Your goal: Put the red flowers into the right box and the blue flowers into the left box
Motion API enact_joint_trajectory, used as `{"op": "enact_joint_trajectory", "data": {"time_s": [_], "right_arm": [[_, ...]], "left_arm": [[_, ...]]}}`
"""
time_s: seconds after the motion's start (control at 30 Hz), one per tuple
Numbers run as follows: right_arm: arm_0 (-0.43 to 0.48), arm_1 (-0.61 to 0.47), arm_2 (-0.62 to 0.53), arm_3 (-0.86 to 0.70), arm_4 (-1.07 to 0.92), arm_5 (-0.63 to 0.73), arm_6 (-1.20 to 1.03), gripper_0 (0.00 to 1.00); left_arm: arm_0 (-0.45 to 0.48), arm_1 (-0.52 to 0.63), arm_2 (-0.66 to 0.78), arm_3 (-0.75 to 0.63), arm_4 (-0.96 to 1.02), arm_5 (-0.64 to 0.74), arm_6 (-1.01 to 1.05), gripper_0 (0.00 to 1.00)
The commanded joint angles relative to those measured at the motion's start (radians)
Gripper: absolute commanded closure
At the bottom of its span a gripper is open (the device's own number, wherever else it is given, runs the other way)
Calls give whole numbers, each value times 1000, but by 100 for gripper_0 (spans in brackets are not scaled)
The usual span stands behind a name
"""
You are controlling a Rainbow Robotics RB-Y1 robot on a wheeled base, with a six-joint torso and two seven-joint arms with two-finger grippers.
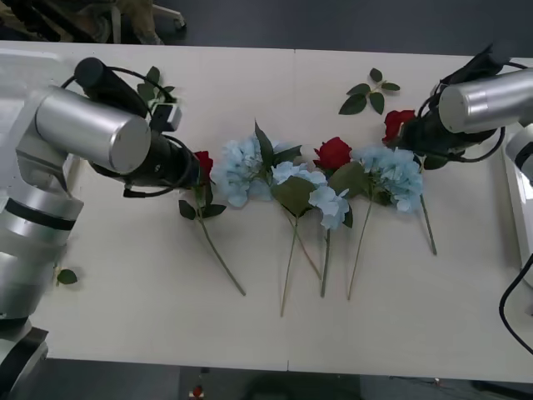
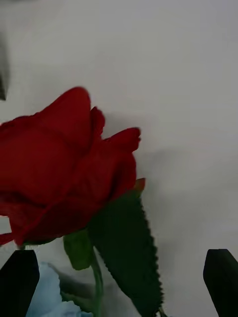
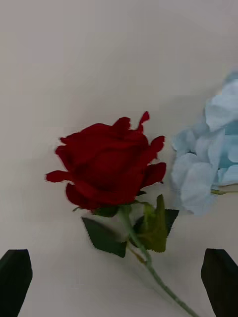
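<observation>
Three red flowers lie on the table: one at the left (image 1: 203, 161), one in the middle (image 1: 333, 153), one at the right (image 1: 397, 123). Pale blue flowers (image 1: 241, 170) (image 1: 321, 195) (image 1: 396, 174) lie between them, stems toward the front edge. My left gripper (image 3: 119, 280) is open, just above the left rose (image 3: 106, 166), its black fingertips (image 3: 15, 277) on either side of the stem. Open as well, my right gripper (image 2: 119, 282) hovers close over the right rose (image 2: 64, 168). The right box (image 1: 518, 200) shows as a white rim at the right edge. A white tray edge, the left box (image 1: 21, 92), sits behind my left arm.
Loose green leaf sprigs lie at the back right (image 1: 366, 93) and behind my left forearm (image 1: 154, 83). A single leaf (image 1: 67, 276) rests near the left front. A black cable (image 1: 510, 304) hangs at the right edge. The table's front strip is bare.
</observation>
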Motion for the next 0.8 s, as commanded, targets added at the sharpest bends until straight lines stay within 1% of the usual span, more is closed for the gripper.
{"op": "enact_joint_trajectory", "data": {"time_s": [0.03,0.2,0.37,0.47,0.5,0.57,0.6,0.67,0.7,0.8], "right_arm": [[-22,12,-4,-27,-19,-2,111,2],[-22,29,-4,-27,-24,-3,151,2],[-24,63,-4,6,28,-20,158,2],[-24,76,-3,31,44,-39,166,3],[-24,78,-1,36,44,-40,169,5],[-24,80,14,51,45,-58,174,15],[-24,80,20,55,44,-65,175,17],[-24,83,40,78,40,-94,178,31],[-24,83,43,82,40,-100,178,35],[-24,87,46,106,37,-118,183,66]], "left_arm": [[31,14,-59,28,-21,-111,181,0],[31,14,-117,92,-47,-186,226,0],[28,14,-152,155,-54,-254,233,0],[23,14,-165,169,-65,-263,238,0],[23,11,-166,169,-68,-263,240,0],[23,8,-166,170,-80,-263,243,0],[23,7,-166,172,-87,-263,243,0],[17,4,-177,193,-97,-263,243,0],[14,4,-180,201,-97,-263,243,0],[-4,4,-205,232,-97,-263,243,0]]}}
